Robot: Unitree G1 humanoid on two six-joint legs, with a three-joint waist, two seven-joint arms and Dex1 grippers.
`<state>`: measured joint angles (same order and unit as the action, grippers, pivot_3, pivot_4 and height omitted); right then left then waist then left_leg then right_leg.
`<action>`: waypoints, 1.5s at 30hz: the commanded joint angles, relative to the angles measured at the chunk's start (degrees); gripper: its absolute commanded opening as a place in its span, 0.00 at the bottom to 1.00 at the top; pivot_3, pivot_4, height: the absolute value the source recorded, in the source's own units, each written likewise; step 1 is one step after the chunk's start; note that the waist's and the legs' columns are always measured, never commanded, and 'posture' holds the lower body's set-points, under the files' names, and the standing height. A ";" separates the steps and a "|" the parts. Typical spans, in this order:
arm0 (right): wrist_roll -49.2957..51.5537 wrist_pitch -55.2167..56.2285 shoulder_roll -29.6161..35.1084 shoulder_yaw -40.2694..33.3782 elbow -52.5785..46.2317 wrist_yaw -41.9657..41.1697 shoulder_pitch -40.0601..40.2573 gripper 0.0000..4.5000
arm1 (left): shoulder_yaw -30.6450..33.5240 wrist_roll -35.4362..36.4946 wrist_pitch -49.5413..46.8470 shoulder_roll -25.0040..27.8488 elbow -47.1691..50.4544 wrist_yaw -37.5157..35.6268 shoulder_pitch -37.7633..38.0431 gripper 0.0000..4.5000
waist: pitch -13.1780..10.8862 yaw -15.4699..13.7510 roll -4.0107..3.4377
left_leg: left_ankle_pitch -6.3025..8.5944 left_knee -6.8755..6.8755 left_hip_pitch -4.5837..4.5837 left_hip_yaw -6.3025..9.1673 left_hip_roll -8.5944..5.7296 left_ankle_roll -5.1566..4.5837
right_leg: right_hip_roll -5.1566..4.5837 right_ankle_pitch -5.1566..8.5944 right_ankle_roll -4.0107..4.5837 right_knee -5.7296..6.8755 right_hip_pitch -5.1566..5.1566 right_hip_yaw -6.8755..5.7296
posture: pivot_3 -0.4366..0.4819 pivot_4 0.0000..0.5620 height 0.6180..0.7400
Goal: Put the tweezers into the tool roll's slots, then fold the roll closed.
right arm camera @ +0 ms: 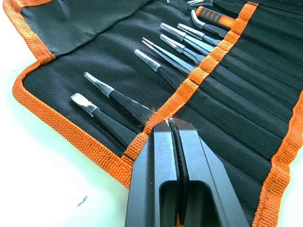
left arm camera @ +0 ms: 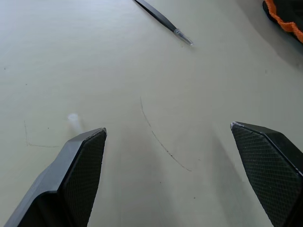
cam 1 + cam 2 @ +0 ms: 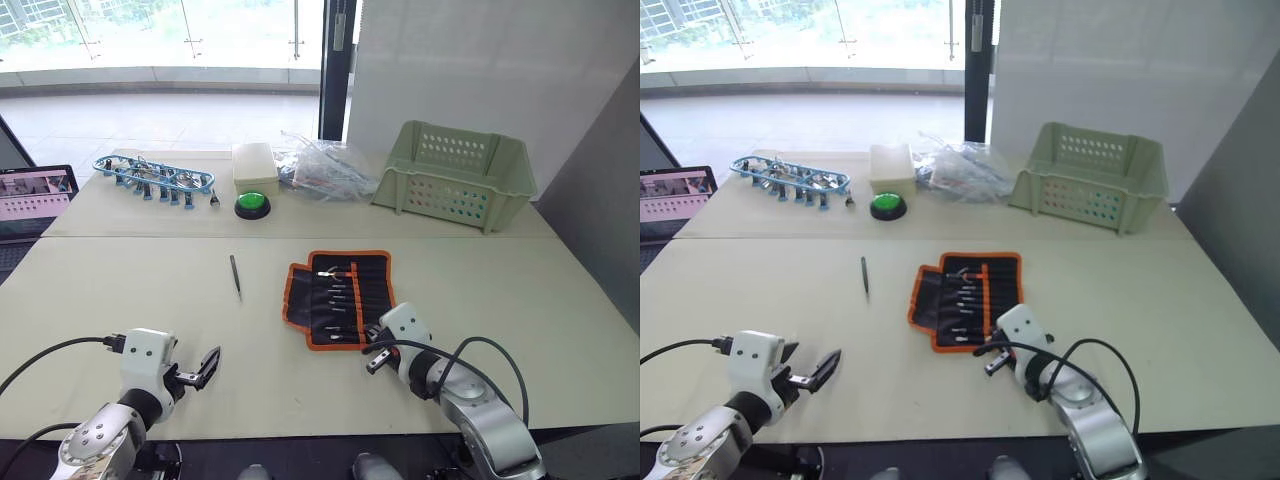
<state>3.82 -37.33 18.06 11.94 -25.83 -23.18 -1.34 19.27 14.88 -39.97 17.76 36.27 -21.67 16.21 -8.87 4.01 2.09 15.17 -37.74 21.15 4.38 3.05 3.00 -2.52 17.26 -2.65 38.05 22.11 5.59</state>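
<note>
Right gripper [image 1: 174, 125], fingers pressed together and empty, rests at the tool roll [image 3: 340, 295], which lies unfolded with several tweezers slotted. Left gripper [image 2: 170, 137] is spread wide, well short of the last loose tweezers [image 3: 236, 275]; fetching those looks next.

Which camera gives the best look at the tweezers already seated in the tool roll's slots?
The right wrist view: the seated tweezers fill it, tips countable against the tool roll. Both eye views show them as small pale marks on the open roll. The left wrist view catches just the roll's orange corner.
</note>
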 commanded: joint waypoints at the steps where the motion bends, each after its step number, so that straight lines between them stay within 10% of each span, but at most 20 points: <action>1: 0.83 -1.93 -0.20 2.48 3.52 -1.09 1.64 0.00 | -4.82 -3.66 2.15 -1.28 -2.09 4.81 -4.43 0.99 | 0.01 -0.10 0.01 | 0.00 0.00 0.00 0.00 0.00 0.00 | 0.00 0.00 0.00 0.00 -0.01 0.00 | 0.48 0.27 0.78; 25: 0.14 -1.32 -1.34 2.24 3.84 0.14 0.42 0.00 | -13.37 -10.78 9.93 -8.30 -41.17 15.55 -32.43 0.99 | 0.39 -0.68 -0.49 | -0.06 0.15 -0.95 0.17 -0.17 -0.01 | 0.03 0.23 -0.42 -0.17 -0.97 0.00 | 0.48 0.27 0.78; 39: 0.15 -1.84 -1.34 2.19 2.85 0.21 0.78 0.00 | -13.64 -10.57 9.08 -10.17 -43.88 16.88 -33.49 0.02 | 0.60 -0.61 -0.76 | -0.07 0.43 -0.96 0.17 -0.17 0.00 | 0.02 0.24 -0.44 -0.41 -0.97 0.01 | 0.48 0.27 0.78; 45: 0.14 -2.00 -1.23 2.16 2.36 0.30 1.34 0.00 | -12.80 -10.68 10.32 -9.55 -43.93 17.42 -33.63 0.01 | 0.65 -0.62 -0.83 | -0.08 0.50 -0.97 0.17 -0.18 0.01 | 0.02 0.24 -0.45 -0.46 -0.97 0.02 | 0.48 0.27 0.78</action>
<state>3.46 -37.32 16.94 11.64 -25.17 -22.24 -1.32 7.08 4.39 -28.57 8.74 -4.01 -4.39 -18.46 -8.22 3.38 1.26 15.10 -37.23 20.17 4.55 2.87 3.02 -2.50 17.50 -3.10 37.58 21.14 5.61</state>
